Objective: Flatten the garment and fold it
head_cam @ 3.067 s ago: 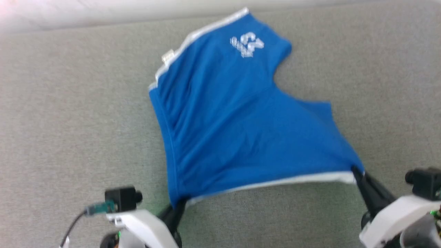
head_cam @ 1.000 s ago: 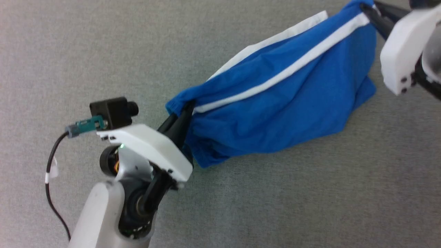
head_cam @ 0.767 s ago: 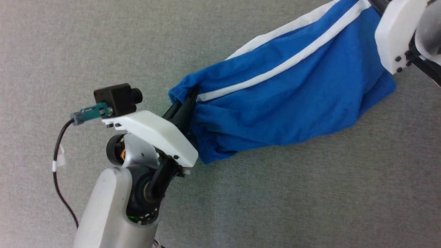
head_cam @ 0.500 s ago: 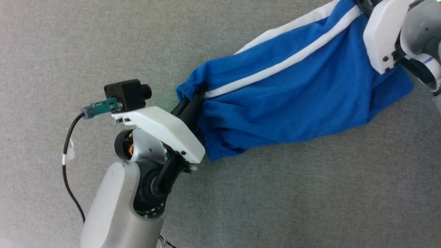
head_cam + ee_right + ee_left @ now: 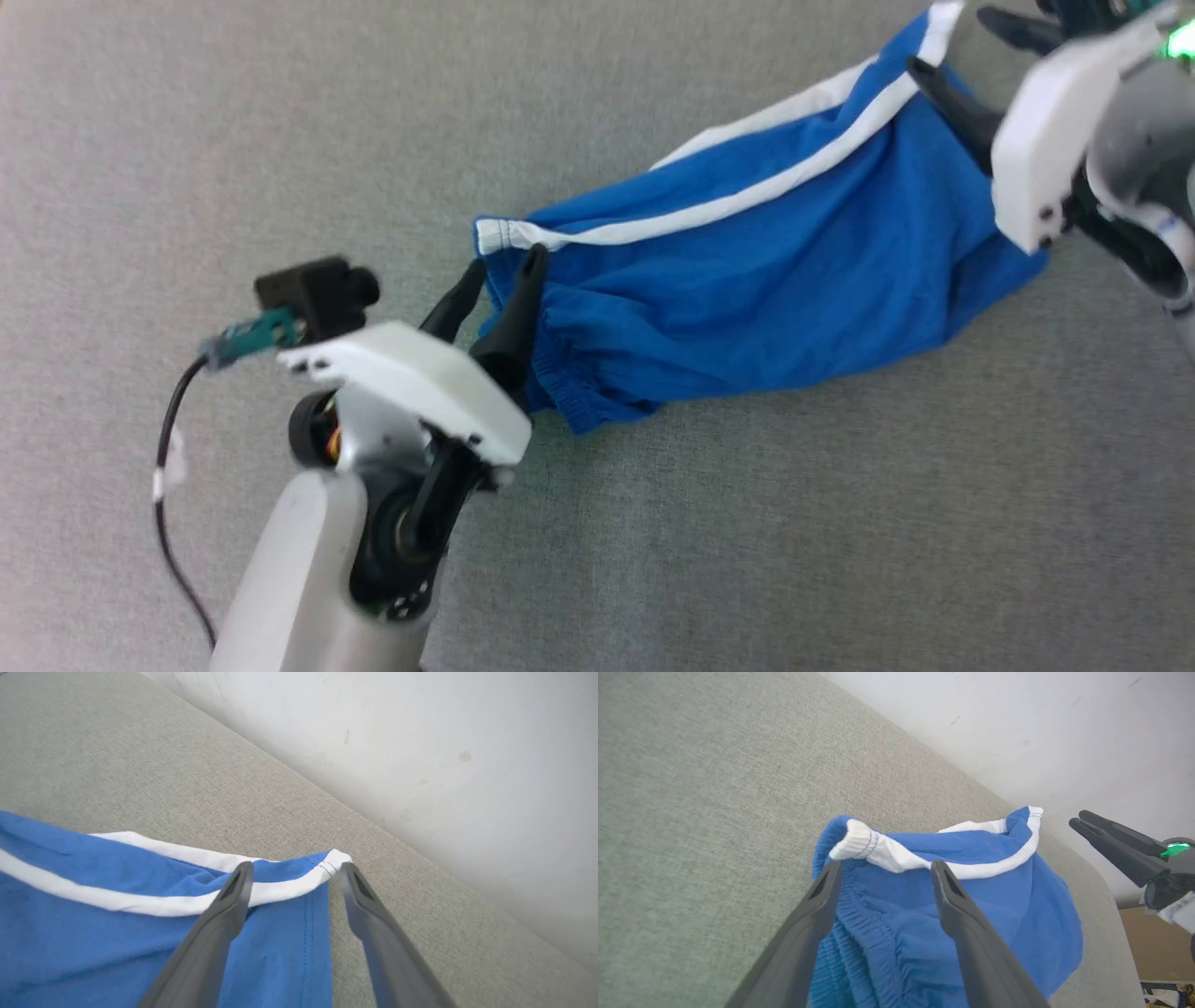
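Garment [image 5: 747, 280]: halved on worktop [image 5: 280, 112]. Left gripper [image 5: 505, 259] at its waistband [image 5: 569, 392], right gripper [image 5: 954, 40] at hem [image 5: 334, 859]: both wide, empty. Next, likely: regrasp, second fold.

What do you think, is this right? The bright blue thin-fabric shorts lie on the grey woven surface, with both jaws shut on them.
No. The bright blue shorts lie on the grey woven surface, but both jaws stand open; both wrist views show it.
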You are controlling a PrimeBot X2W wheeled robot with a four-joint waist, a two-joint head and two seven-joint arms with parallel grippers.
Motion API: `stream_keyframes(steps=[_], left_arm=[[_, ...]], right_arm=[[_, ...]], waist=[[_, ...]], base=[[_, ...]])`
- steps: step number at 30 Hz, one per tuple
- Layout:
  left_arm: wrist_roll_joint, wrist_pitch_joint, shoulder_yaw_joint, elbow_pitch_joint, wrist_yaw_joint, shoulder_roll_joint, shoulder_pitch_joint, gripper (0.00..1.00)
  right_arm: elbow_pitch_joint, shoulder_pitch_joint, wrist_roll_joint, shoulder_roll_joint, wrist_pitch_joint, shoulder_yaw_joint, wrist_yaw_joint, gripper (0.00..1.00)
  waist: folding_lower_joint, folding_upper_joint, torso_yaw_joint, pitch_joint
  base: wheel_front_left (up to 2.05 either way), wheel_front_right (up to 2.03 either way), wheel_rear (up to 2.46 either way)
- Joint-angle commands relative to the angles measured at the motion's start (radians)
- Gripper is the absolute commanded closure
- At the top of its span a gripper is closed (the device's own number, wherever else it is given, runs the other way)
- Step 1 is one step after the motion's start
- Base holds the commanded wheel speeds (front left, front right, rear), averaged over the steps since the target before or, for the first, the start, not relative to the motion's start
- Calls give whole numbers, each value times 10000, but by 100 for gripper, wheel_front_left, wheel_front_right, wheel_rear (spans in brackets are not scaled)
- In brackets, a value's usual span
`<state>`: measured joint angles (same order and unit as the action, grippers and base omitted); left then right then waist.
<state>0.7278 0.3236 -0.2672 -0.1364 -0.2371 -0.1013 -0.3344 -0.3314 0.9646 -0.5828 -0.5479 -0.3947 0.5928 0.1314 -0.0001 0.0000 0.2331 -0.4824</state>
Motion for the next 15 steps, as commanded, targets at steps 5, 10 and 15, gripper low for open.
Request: stream_keyframes(steps=[5,10,15], left_arm=[[-430,-929,201,-621,149,-273,947,0],[-770,-2319,230,-1005,427,-252,1978,0],[-1245,-4052,186,-682,774,-141,2886,0]], right_arm=[[1124,-1598,319,-111,1258,-1258,-7,0],[2557,-4031,1919,901,3112,-3813,-7,0],[4086,-6955,3549,2671,4103,-5562,-7,0]], waist=[[1,0,-451,1214],[1,0,-653,1610],[1,0,-783,1891]], base=[[0,0,0],[0,0,0],[0,0,0]])
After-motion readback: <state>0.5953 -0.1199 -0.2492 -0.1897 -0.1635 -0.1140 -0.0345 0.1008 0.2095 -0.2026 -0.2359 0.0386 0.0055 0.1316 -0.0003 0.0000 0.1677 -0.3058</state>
